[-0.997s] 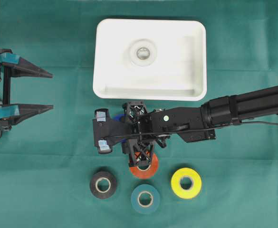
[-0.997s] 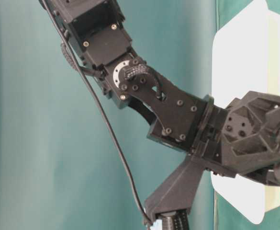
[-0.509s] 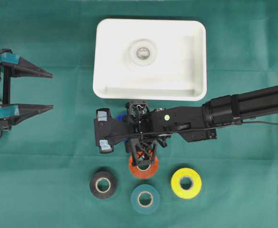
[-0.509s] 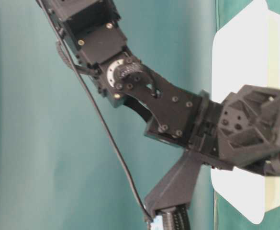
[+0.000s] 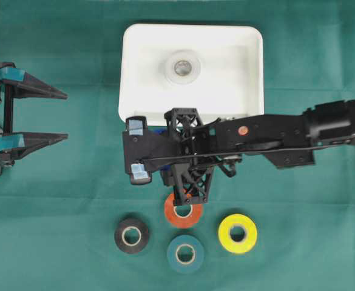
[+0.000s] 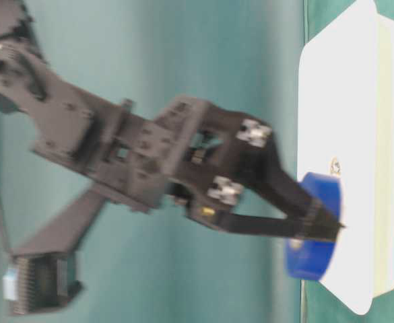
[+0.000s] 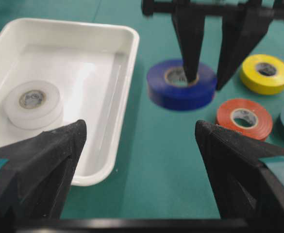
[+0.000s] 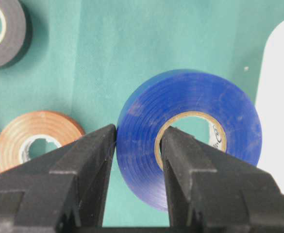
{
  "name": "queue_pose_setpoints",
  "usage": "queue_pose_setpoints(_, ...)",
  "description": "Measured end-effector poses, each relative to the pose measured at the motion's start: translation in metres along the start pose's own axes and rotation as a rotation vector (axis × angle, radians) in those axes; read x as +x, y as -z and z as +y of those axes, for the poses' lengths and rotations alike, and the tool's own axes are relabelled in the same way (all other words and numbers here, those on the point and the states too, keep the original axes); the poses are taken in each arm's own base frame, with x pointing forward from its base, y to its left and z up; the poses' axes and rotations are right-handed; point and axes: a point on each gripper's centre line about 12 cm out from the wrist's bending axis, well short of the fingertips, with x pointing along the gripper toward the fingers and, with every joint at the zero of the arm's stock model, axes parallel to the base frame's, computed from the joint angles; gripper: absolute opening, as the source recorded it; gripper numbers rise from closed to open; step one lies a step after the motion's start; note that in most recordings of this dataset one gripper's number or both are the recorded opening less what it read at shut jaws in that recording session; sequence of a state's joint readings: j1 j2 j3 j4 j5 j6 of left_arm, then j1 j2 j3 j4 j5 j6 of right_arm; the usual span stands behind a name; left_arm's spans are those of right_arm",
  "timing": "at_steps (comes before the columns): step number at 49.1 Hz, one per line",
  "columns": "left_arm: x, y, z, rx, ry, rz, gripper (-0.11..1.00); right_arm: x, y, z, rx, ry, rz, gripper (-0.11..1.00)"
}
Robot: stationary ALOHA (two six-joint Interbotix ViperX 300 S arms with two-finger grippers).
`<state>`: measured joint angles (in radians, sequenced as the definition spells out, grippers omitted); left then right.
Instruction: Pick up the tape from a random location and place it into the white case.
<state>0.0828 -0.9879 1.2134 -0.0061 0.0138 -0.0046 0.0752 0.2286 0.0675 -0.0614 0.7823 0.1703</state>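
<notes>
My right gripper (image 8: 138,133) is shut on the wall of a blue tape roll (image 8: 190,136), one finger inside the core and one outside. The roll (image 7: 180,85) hangs flat well above the green cloth, beside the front rim of the white case (image 5: 124,73). In the table-level view the blue roll (image 6: 314,235) sits at the case's (image 6: 338,101) near edge. In the overhead view the arm hides most of it. My left gripper (image 5: 65,117) stays at the far left, open and holding nothing.
A white tape roll (image 5: 182,67) lies inside the case. In front of the right arm lie orange (image 5: 183,211), black (image 5: 131,236), teal (image 5: 185,253) and yellow (image 5: 237,233) rolls on the cloth.
The right gripper has risen and shifted toward the white case, carrying the blue roll. The left gripper has not moved.
</notes>
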Motion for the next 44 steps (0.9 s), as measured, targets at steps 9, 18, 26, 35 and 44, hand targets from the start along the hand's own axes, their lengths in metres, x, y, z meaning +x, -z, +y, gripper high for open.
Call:
queue_pose_setpoints(9, 0.0, 0.0, 0.0, 0.002, 0.0, 0.0, 0.97, -0.023, -0.008, -0.003, -0.015, 0.024, -0.002, 0.33)
queue_pose_setpoints(18, 0.0, 0.0, 0.0, 0.0, 0.0, 0.0, 0.97, -0.046, -0.022, -0.005, -0.025, 0.051, -0.01, 0.33)
queue_pose_setpoints(26, 0.0, 0.001, 0.0, 0.0, 0.0, 0.008, 0.97, -0.065, -0.03, -0.007, -0.029, 0.068, -0.009, 0.33)
queue_pose_setpoints(35, 0.0, 0.001, 0.0, 0.0, 0.0, 0.009, 0.97, -0.08, -0.036, -0.009, -0.03, 0.086, -0.011, 0.33)
queue_pose_setpoints(44, 0.0, 0.001, 0.0, 0.0, 0.0, 0.009, 0.97, -0.084, -0.038, -0.01, -0.033, 0.092, -0.014, 0.33)
